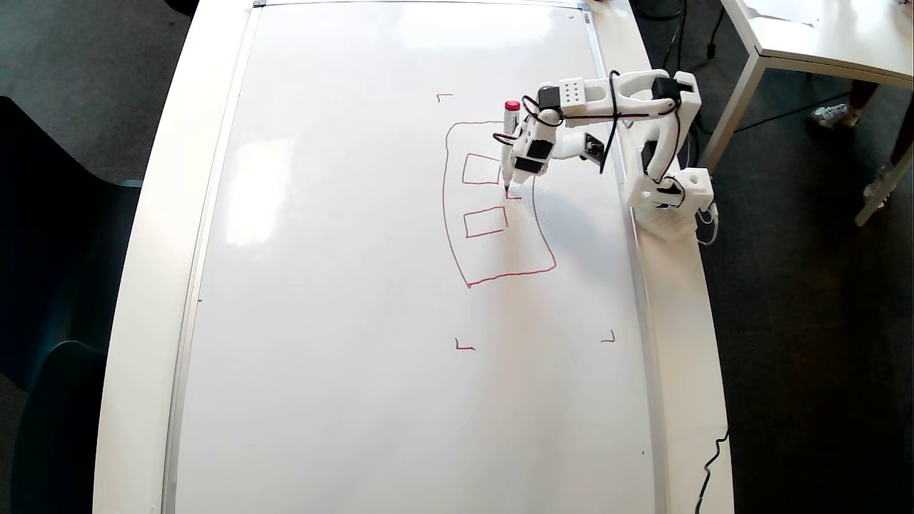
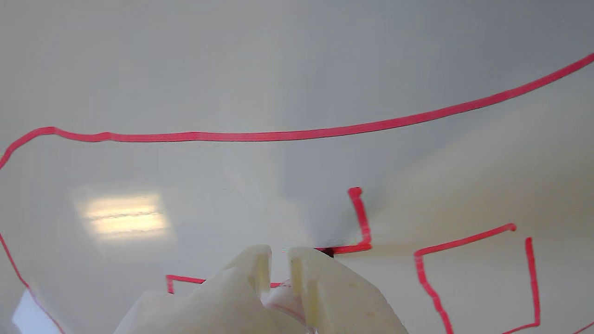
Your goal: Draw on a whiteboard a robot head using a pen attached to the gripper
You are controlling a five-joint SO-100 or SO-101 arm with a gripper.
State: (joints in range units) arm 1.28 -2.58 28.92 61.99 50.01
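White plastic claw gripper point(image 1: 515, 180), jaws closed and empty, the red-capped white pen point(image 1: 510, 143) fixed to its outer side, is mid-stroke on the red line-drawn robot head point(image 1: 493, 207); its small inner square is unfinished at the tip. Next: close that square on the glossy white whiteboard point(image 1: 343, 285).

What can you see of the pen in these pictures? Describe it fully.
The pen is a slim white-barrelled marker with a red cap on its upper end. It is fixed to the gripper's outer side, pointing down, dark tip on the whiteboard inside the red robot head, at the end of a short, unfinished red stroke.

Bright, glare on whiteboard point(image 1: 357, 285); blurred gripper point(image 2: 280, 260)
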